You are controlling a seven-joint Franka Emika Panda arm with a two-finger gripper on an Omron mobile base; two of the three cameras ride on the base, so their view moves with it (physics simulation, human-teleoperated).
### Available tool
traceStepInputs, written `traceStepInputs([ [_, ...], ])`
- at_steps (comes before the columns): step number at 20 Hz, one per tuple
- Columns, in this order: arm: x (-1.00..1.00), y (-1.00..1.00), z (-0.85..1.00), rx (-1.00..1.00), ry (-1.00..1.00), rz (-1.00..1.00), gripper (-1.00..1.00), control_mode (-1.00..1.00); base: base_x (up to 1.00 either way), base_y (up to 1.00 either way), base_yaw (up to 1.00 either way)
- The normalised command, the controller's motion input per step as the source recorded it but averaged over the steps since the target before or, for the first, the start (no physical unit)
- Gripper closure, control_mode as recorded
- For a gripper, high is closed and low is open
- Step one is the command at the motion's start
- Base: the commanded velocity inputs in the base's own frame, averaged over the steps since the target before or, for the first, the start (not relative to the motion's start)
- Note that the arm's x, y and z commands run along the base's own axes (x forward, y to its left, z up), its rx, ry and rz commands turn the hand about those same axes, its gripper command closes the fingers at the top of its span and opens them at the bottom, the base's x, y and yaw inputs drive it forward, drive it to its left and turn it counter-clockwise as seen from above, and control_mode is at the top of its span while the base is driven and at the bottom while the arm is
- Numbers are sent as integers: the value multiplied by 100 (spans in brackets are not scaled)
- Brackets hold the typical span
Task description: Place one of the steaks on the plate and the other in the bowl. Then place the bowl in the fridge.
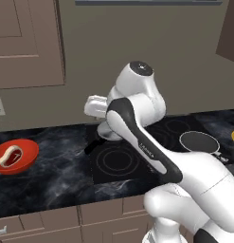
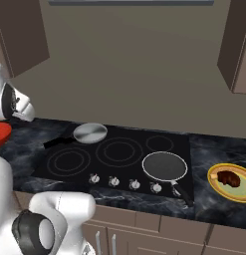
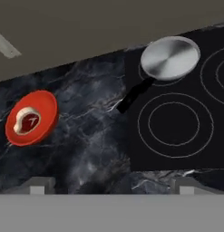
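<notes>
One steak in bowl on dark surface, left of stove; other steak on plate, right of stove. Jaws wide, empty, above surface. Left: bowl into fridge

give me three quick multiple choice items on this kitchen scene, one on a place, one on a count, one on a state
1. Where is the steak with the white fat rim?
A in the red bowl
B in a pan
C on bare counter

2. How many frying pans are on the stove?
A one
B two
C three

3. How do the fingers stand?
A shut on a steak
B shut on the bowl
C open, holding nothing

Answers:
1 A, it lies inside the bowl.
2 B, one pan at the back left, one at the front right.
3 C, tips wide apart over the counter.
</notes>
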Motion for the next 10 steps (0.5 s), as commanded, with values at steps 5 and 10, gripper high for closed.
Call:
traceStepInputs([
  [5,-16,-100,-77,-14,-25,28,-100,-100,0,0,0],
  [10,-6,-100,-32,5,-44,31,-100,-100,0,0,0],
])
